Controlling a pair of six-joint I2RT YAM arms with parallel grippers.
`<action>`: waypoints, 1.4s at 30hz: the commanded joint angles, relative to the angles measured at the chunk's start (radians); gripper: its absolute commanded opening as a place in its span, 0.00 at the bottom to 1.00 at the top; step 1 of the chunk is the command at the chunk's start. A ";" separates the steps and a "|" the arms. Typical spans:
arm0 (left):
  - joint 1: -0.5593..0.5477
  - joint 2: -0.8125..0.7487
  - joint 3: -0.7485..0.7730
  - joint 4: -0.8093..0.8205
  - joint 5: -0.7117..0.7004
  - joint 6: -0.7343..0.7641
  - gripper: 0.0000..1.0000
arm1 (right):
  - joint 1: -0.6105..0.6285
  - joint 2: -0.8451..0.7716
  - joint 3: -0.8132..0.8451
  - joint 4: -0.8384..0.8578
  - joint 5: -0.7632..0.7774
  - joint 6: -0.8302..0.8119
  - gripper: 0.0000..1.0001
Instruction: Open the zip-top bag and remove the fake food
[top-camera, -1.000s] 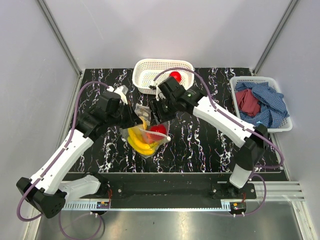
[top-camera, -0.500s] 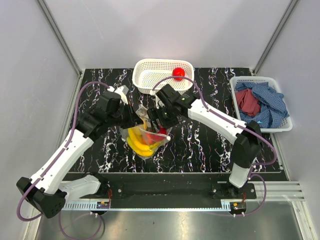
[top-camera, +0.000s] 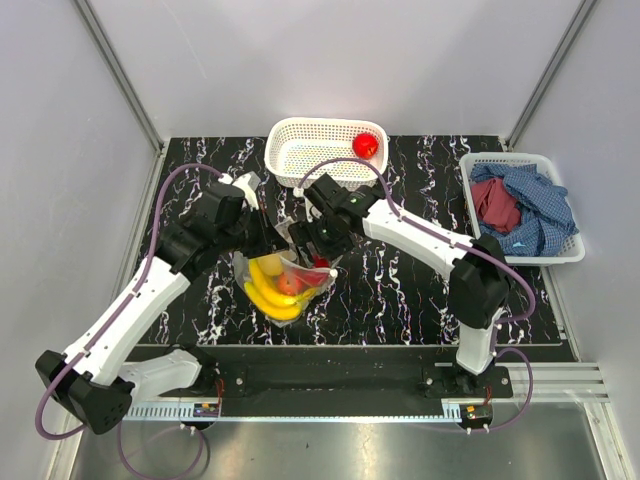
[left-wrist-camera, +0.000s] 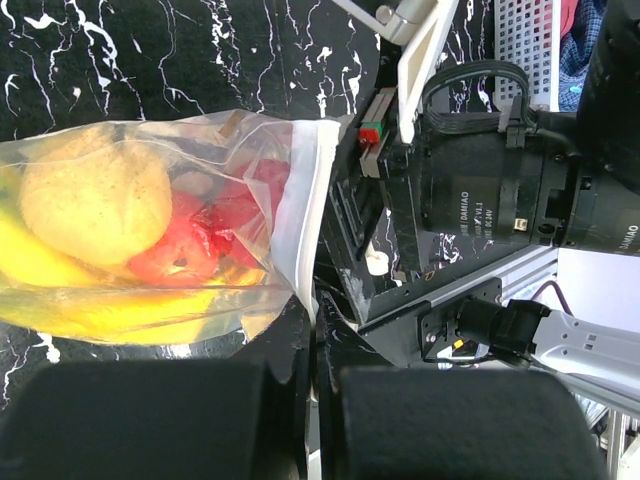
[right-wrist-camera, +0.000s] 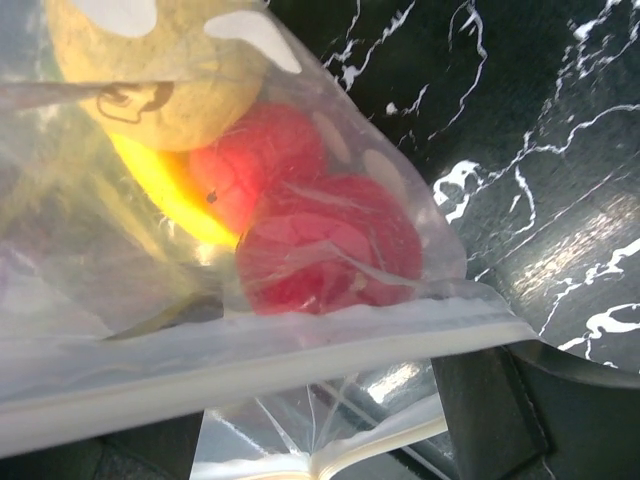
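While the left gripper (left-wrist-camera: 318, 385) clamps fully closed on the rim of the zip-top bag (top-camera: 290, 282), the bag rests on the black marbled table (top-camera: 400, 290) between the two arms. The right gripper (top-camera: 308, 245) sits at the bag's mouth with its jaws spread wide, and the zip strip (right-wrist-camera: 250, 350) lies across the gap between them. The fake food (left-wrist-camera: 150, 250) sits inside the bag: a yellow banana bunch (top-camera: 262, 292), red pieces (right-wrist-camera: 330, 250) and a yellow-orange round fruit (left-wrist-camera: 95, 205). One red fruit (top-camera: 365, 145) lies in the far right corner of the white mesh basket (top-camera: 300, 157) at the back of the table. A second basket (top-camera: 505, 157) at the right edge holds red and blue cloths (top-camera: 535, 205).
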 joint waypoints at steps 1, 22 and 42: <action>0.005 -0.010 -0.007 0.079 0.037 -0.015 0.00 | 0.013 0.015 -0.011 0.048 0.057 -0.011 0.88; 0.003 -0.014 -0.033 0.088 0.043 -0.017 0.00 | 0.026 -0.049 0.024 0.062 0.069 0.062 0.20; 0.003 0.076 -0.027 0.136 0.065 0.031 0.00 | 0.025 0.033 -0.034 0.122 0.003 0.064 0.63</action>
